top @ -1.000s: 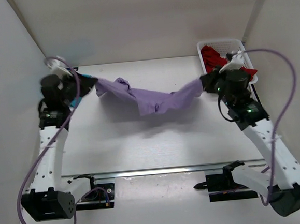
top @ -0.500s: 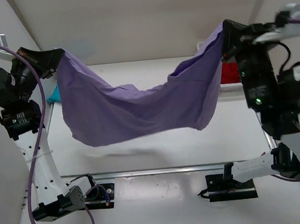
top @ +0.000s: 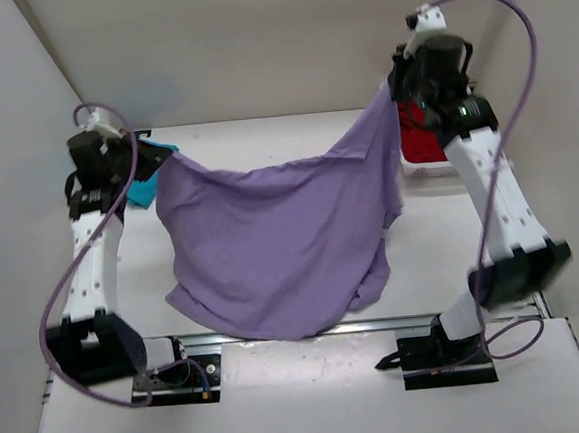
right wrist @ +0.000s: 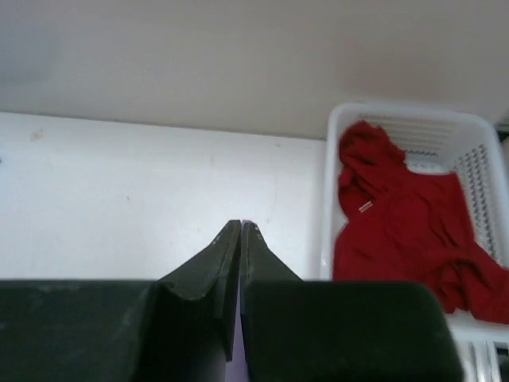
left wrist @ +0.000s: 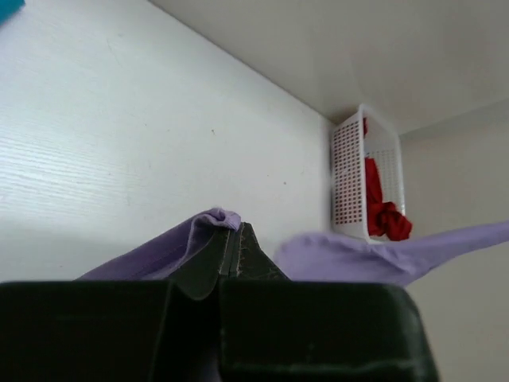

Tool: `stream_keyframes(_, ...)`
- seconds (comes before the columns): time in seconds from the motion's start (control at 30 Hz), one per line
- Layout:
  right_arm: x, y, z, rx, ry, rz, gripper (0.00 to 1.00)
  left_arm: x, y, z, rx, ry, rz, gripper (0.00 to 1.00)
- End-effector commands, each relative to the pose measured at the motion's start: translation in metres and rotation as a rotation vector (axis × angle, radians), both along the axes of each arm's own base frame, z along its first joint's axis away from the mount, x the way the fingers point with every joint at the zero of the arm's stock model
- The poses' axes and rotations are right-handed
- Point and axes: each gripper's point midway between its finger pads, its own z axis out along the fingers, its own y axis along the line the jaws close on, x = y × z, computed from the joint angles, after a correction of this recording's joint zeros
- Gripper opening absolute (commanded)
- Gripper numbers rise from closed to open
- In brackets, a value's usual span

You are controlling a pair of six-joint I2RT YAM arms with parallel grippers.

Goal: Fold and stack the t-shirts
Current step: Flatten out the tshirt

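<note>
The lavender t-shirt (top: 281, 237) hangs spread out between both grippers, its lower edge draped down to the table's near rail. My left gripper (top: 162, 158) is shut on the shirt's left upper corner; in the left wrist view the lavender t-shirt (left wrist: 208, 223) bunches at the tips of the left gripper (left wrist: 237, 229). My right gripper (top: 392, 90) is shut on the right upper corner, with a thin strip of fabric (right wrist: 238, 371) inside the right gripper (right wrist: 240, 224). A teal t-shirt (top: 147, 191) lies behind the left arm. The red t-shirt (top: 422, 146) (right wrist: 398, 231) sits in the basket.
The white mesh basket (top: 429, 172) (right wrist: 413, 115) (left wrist: 350, 183) stands at the table's far right, just beyond the right arm. A metal rail (top: 428, 319) runs along the near edge in front of the arm bases. Walls close in the left, right and far sides.
Both grippers have come down and inward from their high, wide hold. The lavender shirt, earlier slung in a sagging band, now hangs flat and low, reaching the near rail.
</note>
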Motion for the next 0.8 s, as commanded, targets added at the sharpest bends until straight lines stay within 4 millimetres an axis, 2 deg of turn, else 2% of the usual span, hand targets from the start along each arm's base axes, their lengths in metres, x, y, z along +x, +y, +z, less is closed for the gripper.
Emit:
stream_keyframes(0.0, 0.039, 0.025, 0.042, 0.135, -0.050, 0.144, 0.00, 0.049, -0.011, -0.014, 0.081, 0.012, 0.004, 0.00)
stream_keyframes(0.03, 0.063, 0.019, 0.059, 0.147, -0.089, 0.132, 0.00, 0.060, -0.019, 0.012, 0.079, -0.025, -0.009, 0.00)
stream_keyframes(0.07, 0.078, 0.009, 0.067, 0.184, -0.106, 0.113, 0.00, 0.082, -0.023, 0.035, 0.057, -0.058, -0.029, 0.00)
stream_keyframes(0.1, 0.083, 0.010, 0.081, 0.212, -0.165, 0.144, 0.00, 0.098, -0.021, 0.054, 0.052, -0.078, -0.035, 0.00)
stream_keyframes(0.13, 0.084, -0.001, 0.103, 0.247, -0.233, 0.140, 0.00, 0.108, -0.022, 0.063, 0.010, -0.082, -0.050, 0.00)
stream_keyframes(0.17, 0.078, -0.012, 0.134, 0.263, -0.321, 0.123, 0.00, 0.107, -0.016, 0.113, 0.002, -0.184, -0.023, 0.00)
stream_keyframes(0.2, 0.069, -0.018, 0.155, 0.271, -0.378, 0.129, 0.00, 0.110, -0.013, 0.149, 0.001, -0.266, -0.016, 0.00)
stream_keyframes(0.23, 0.063, -0.026, 0.177, 0.296, -0.449, 0.146, 0.00, 0.114, -0.006, 0.161, -0.016, -0.292, 0.007, 0.00)
stream_keyframes(0.27, 0.045, -0.033, 0.207, 0.339, -0.530, 0.158, 0.00, 0.108, 0.002, 0.198, -0.035, -0.382, 0.023, 0.00)
stream_keyframes(0.3, 0.032, -0.049, 0.224, 0.352, -0.575, 0.155, 0.00, 0.103, 0.004, 0.212, -0.081, -0.410, 0.019, 0.00)
stream_keyframes(0.37, 0.016, -0.058, 0.244, 0.350, -0.633, 0.185, 0.00, 0.095, 0.018, 0.236, -0.104, -0.493, 0.041, 0.00)
stream_keyframes(0.47, 0.007, -0.061, 0.245, 0.346, -0.624, 0.215, 0.01, 0.096, 0.041, 0.236, -0.085, -0.500, 0.090, 0.00)
stream_keyframes(0.53, 0.011, -0.065, 0.234, 0.349, -0.587, 0.204, 0.00, 0.099, 0.051, 0.218, -0.099, -0.471, 0.086, 0.00)
stream_keyframes(0.57, 0.013, -0.064, 0.229, 0.354, -0.568, 0.204, 0.00, 0.097, 0.055, 0.217, -0.104, -0.468, 0.099, 0.00)
stream_keyframes(0.6, 0.006, -0.061, 0.228, 0.341, -0.557, 0.205, 0.00, 0.098, 0.064, 0.208, -0.101, -0.448, 0.118, 0.00)
stream_keyframes(0.63, 0.003, -0.061, 0.225, 0.304, -0.548, 0.191, 0.00, 0.096, 0.065, 0.203, -0.083, -0.437, 0.126, 0.00)
stream_keyframes(0.7, 0.001, -0.066, 0.199, 0.248, -0.468, 0.079, 0.00, 0.080, 0.072, 0.203, -0.030, -0.451, 0.156, 0.00)
stream_keyframes(0.73, 0.002, -0.059, 0.168, 0.201, -0.395, 0.064, 0.00, 0.082, 0.070, 0.181, -0.027, -0.411, 0.157, 0.00)
stream_keyframes(0.77, -0.019, -0.064, 0.172, 0.193, -0.419, 0.021, 0.00, 0.075, 0.073, 0.161, -0.023, -0.372, 0.169, 0.00)
